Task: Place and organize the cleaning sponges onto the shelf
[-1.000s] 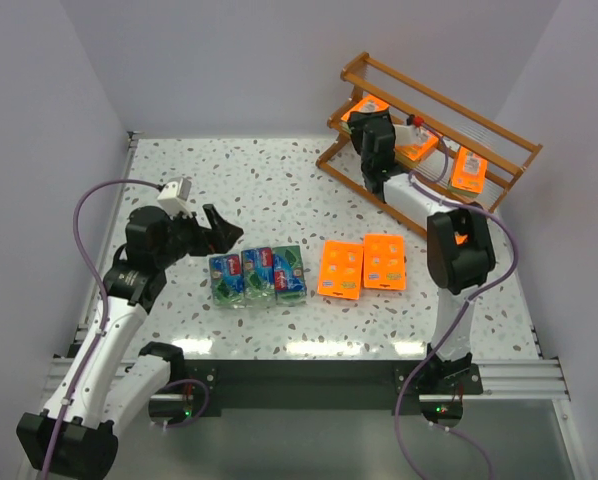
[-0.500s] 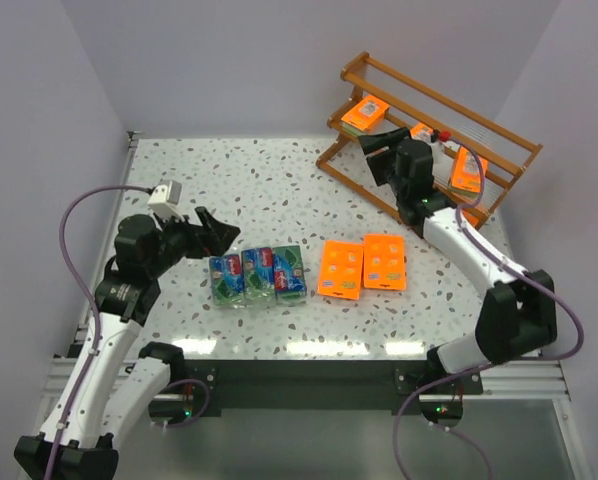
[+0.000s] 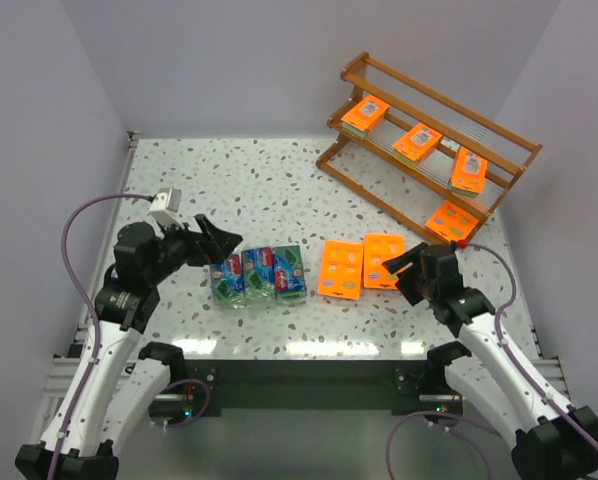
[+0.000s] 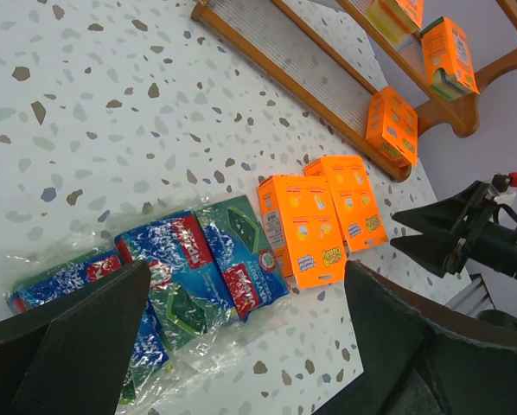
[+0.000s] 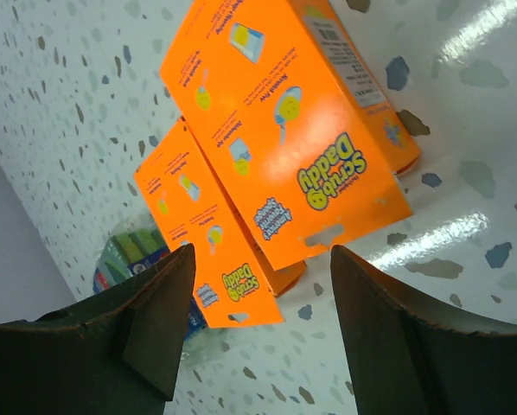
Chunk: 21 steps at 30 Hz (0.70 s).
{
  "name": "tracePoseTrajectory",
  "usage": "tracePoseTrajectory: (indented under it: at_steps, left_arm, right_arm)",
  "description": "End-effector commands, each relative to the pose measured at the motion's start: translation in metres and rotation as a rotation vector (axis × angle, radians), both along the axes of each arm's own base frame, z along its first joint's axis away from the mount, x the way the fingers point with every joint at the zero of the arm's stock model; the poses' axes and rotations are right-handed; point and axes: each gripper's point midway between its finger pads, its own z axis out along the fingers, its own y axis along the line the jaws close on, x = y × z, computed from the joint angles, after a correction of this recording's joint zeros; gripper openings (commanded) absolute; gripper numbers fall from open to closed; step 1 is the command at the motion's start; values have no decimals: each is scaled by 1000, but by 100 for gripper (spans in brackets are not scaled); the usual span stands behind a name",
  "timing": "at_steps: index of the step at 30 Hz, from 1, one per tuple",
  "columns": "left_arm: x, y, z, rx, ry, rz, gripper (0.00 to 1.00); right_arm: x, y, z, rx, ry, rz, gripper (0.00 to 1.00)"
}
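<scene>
The wooden shelf (image 3: 449, 105) stands at the far right and holds orange sponge packs: one at the upper left (image 3: 364, 115), one in the middle (image 3: 416, 142), one on the right (image 3: 467, 168) and one on the lowest tier (image 3: 451, 220). Two orange packs (image 3: 341, 268) (image 3: 384, 262) lie flat on the table. Three green-and-blue packs (image 3: 258, 275) lie side by side to their left. My left gripper (image 3: 219, 240) is open and empty, just up and left of the green-and-blue packs (image 4: 189, 277). My right gripper (image 3: 404, 272) is open and empty, beside the right orange pack (image 5: 293, 130).
The speckled table (image 3: 259, 180) is walled at the back and on both sides. The shelf's lowest rail (image 4: 293, 82) runs diagonally across the far right. The right gripper (image 4: 466, 233) shows in the left wrist view, past the orange packs (image 4: 302, 229).
My right arm has pulled back from the shelf and come down to the near table beside the two orange packs. My left gripper has shifted slightly toward the green-and-blue packs.
</scene>
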Motion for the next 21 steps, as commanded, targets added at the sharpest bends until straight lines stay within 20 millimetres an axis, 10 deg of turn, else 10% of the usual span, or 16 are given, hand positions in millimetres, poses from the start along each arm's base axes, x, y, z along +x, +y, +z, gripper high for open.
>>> tracePoseTrajectory:
  at_steps: [1, 9, 21]
  left_arm:
    - [-2, -8, 5, -28, -12, -40, 100]
    - [-3, -7, 6, -23, -7, -41, 100]
    - [-3, -7, 8, -27, -3, -40, 100]
  right_arm:
    - [-18, 1, -18, 48, 62, -16, 68]
    - [-30, 0, -55, 75, 150, -44, 68]
    - [7, -26, -60, 161, -55, -226, 50]
